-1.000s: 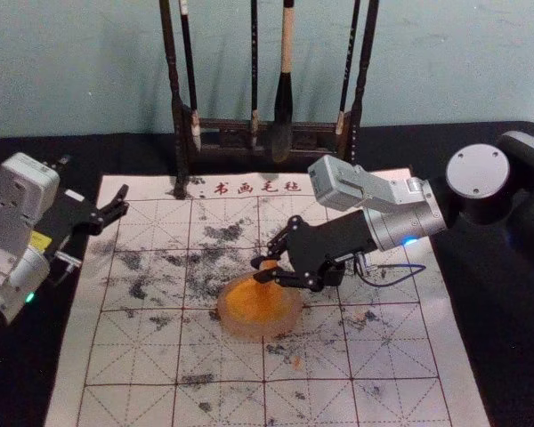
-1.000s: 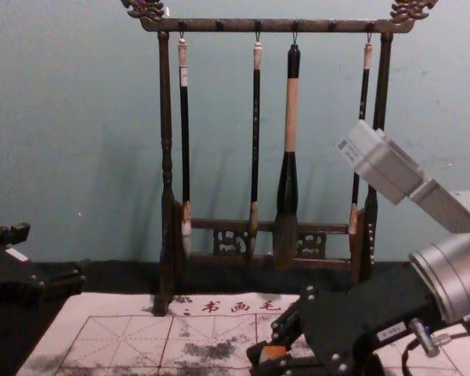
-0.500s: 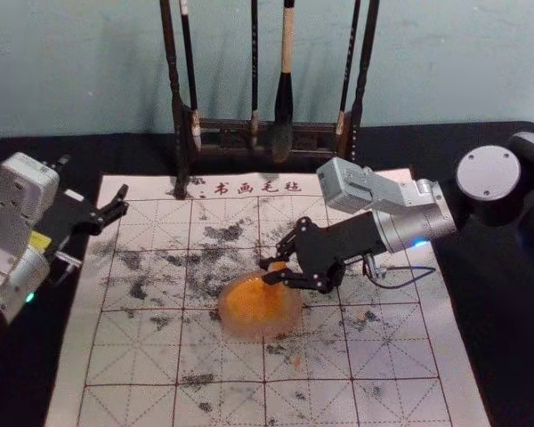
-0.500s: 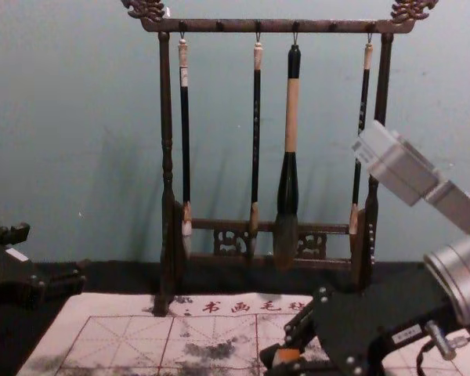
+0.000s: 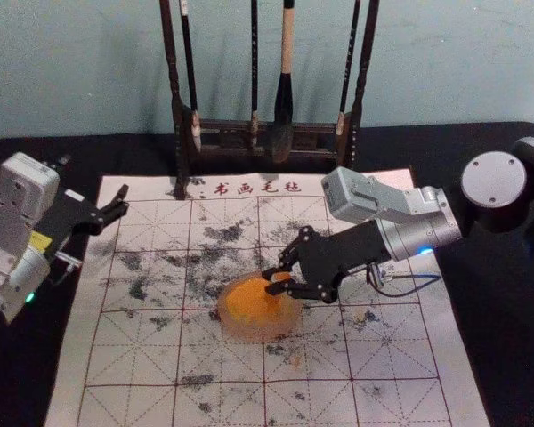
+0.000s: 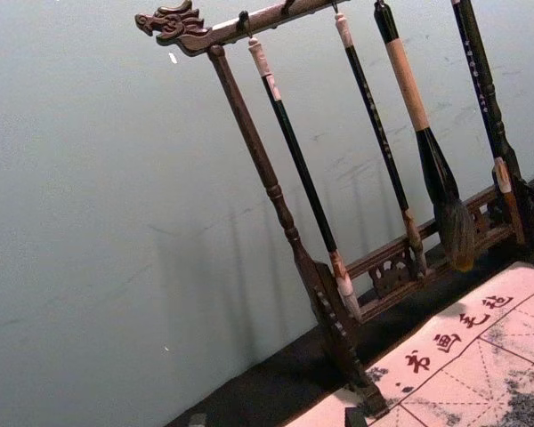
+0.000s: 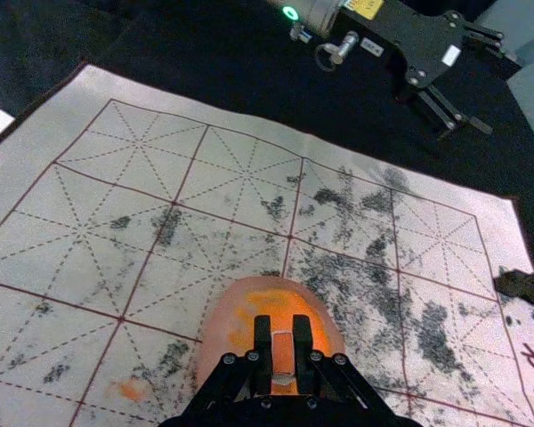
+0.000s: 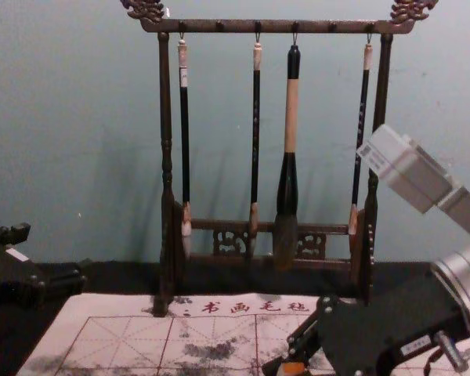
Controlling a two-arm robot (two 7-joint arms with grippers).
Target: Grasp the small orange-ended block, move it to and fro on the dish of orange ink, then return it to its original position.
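My right claw (image 7: 283, 331): closed on small, rectangular orange-ended block (image 7: 283, 356) | block: over round translucent dish of orange ink (image 7: 217, 331) | stroke lightly, level, inside its rim | left claw (image 5: 94, 176): idle, spread, at white gridded mat's (image 5: 142, 360) left edge

Rack (image 8: 274, 26) carved wood; mat (image 5: 129, 356) matt, cloth-like; dish (image 5: 261, 333) smooth, plastic-looking.

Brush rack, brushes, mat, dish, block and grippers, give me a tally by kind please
Brush rack: 1
Hanging brushes: 4
Writing mat: 1
Ink dish: 1
Orange-ended block: 1
Left gripper and right gripper: 2
Total: 10
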